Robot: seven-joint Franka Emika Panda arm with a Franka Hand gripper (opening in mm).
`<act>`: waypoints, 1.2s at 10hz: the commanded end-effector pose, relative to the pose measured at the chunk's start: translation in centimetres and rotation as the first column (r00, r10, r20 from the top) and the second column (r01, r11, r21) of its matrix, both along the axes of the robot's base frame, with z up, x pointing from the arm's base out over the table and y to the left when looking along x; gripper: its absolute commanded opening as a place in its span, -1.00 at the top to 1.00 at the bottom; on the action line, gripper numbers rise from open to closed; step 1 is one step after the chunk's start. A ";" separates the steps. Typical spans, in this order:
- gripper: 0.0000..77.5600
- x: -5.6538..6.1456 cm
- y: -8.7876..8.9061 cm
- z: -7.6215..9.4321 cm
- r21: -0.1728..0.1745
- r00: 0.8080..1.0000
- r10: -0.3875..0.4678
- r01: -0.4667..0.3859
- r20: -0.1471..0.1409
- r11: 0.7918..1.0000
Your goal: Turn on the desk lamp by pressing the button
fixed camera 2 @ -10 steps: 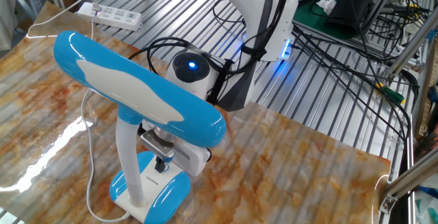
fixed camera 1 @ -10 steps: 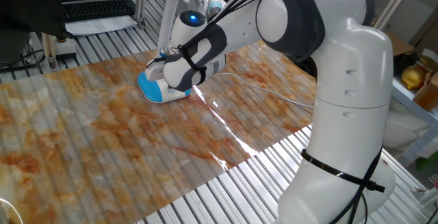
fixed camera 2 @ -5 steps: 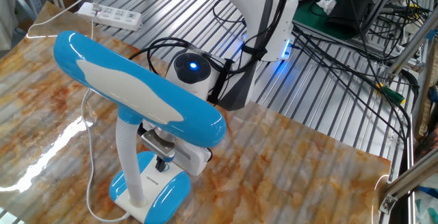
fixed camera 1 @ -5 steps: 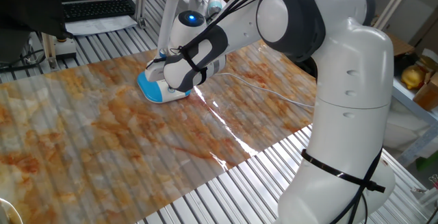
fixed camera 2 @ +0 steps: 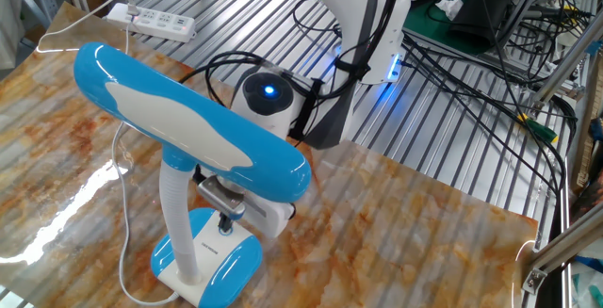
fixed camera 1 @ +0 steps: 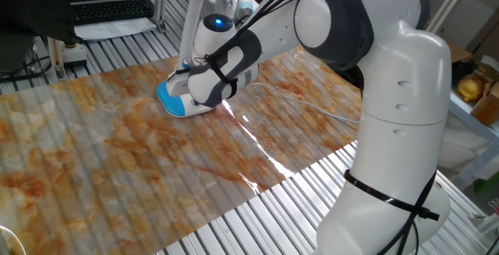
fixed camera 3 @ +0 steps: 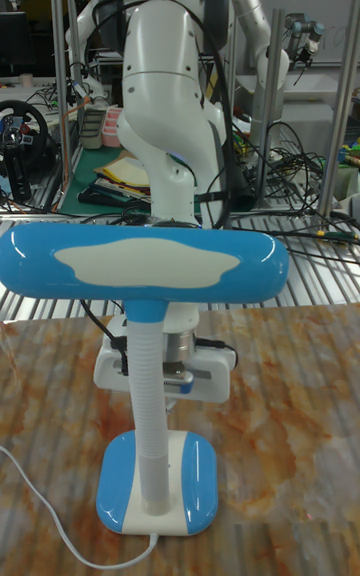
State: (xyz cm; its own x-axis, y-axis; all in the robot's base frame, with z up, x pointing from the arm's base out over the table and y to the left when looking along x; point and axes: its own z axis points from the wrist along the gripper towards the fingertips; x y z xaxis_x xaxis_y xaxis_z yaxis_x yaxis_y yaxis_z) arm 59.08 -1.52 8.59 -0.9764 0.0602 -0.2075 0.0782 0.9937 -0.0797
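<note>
The white Franka arm is hunched low over the marbled orange-and-grey worktop [fixed camera 2: 396, 214], and its tool [fixed camera 2: 226, 221] hangs directly above the rounded blue-edged, white-topped base of the small white-and-blue desk lamp [fixed camera 2: 209, 266]. From the other fixed view the dark fingertips sit just above the base top, under the flat blue-and-white lamp head [fixed camera 2: 188, 124] and right beside the slim white ribbed stem [fixed camera 2: 179, 223]. The tips are together, though they read as one dark blob here, and in the tall fixed view the stem [fixed camera 3: 146, 406] hides most of the tool [fixed camera 3: 178, 377]. I can make out the button itself; it lies on the white top of the base, right below the tool. So the step in hand is the press, and it looks close to contact. Doing it well means a slow straight descent, a short firm push, then a lift straight back up. Any sideways drift risks nudging the stem just beside the tool or sliding the light base across the smooth worktop. The head overhangs the tool, so clearance above is tight on the way out. The thin white cord [fixed camera 2: 122, 204] trails off the base on the side away from the tool, toward the white power strip [fixed camera 2: 155, 23] well behind, so it should not snag.
</note>
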 end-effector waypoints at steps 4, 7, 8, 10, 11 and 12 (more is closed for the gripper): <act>1.00 -0.6 0.0 -0.1 -0.006 1.000 -0.003 0.003 -0.020 1.000; 1.00 -0.6 -0.1 3.2 0.002 0.997 -0.006 0.006 -0.075 1.000; 1.00 -0.8 -0.2 4.4 -0.001 0.997 -0.013 0.013 -0.078 1.000; 1.00 -1.3 0.0 6.7 -0.003 0.995 -0.028 0.028 -0.094 1.000; 1.00 -1.4 0.0 6.9 -0.003 0.995 -0.030 0.030 -0.096 1.000; 1.00 -2.0 0.7 8.2 -0.003 0.993 -0.048 0.048 -0.110 0.999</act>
